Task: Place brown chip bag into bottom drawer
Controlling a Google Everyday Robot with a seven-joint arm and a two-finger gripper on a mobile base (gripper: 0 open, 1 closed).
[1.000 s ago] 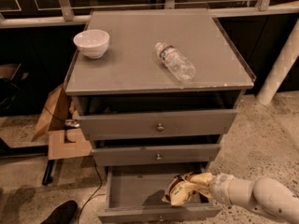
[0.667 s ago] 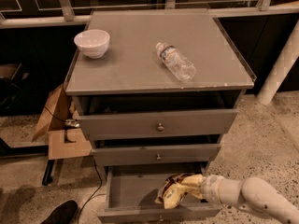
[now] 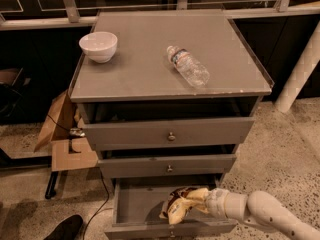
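Note:
The brown chip bag [image 3: 182, 202], crumpled yellow-cream foil with dark brown patches, hangs from my gripper over the open bottom drawer [image 3: 135, 204] at its right half. My gripper [image 3: 202, 203] comes in from the lower right on a white arm and is at the bag's right end, over the drawer. The bag hides the fingertips. The two wider grey drawers above are pushed in.
A white bowl [image 3: 98, 45] and a clear water bottle [image 3: 188, 66] lie on the cabinet top [image 3: 150, 79]. An open cardboard box [image 3: 62, 134] and a black cable stand left of the cabinet. A white post [image 3: 300, 69] rises at the right. A dark shoe [image 3: 62, 228] shows at the bottom left.
The arm has carried the chip bag leftward and lower over the bottom drawer. Nothing else has moved.

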